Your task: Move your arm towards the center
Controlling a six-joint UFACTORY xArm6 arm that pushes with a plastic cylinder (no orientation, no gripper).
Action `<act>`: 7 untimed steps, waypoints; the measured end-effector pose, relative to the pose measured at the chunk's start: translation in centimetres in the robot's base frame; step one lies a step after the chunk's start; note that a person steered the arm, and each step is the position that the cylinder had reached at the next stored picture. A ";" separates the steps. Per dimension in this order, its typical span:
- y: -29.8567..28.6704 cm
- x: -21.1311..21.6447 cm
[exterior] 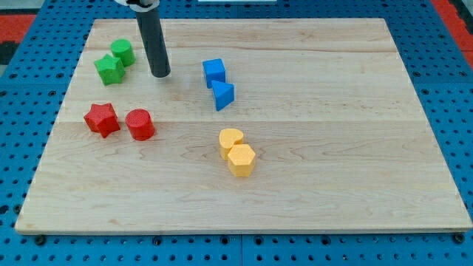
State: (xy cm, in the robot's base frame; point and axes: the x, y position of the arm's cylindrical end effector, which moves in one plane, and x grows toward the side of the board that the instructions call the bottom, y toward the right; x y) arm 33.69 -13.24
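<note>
On the board [310, 177]: two green blocks [114, 63] upper left, two red [118, 122] left, two blue [216, 83] top centre, two yellow [237, 151] at centre — eight total. My tip [160, 74] — a jawless rod, holding nothing — stands just right of green, touching none.

My tip [160, 74] is resting on the wooden board [332, 192] near the view's top left — just right of the green cylinder [123, 52] and the green star [109, 69], which are sitting touching each other. Well to its right, the blue cube [214, 71] and the blue triangular block [223, 94] are standing together. Below my tip, the red star [101, 119] and red cylinder [140, 124] are lying side by side — and nearer the middle, the yellow heart-like block [231, 140] is touching the yellow hexagon [241, 159].
</note>
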 end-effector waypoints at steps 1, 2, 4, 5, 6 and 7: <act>0.0 0.3; -0.6 0.2; -0.7 -0.6; -0.7 -0.6; -0.7 -0.7; -0.7 -1.3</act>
State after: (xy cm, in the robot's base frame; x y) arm 32.44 -13.91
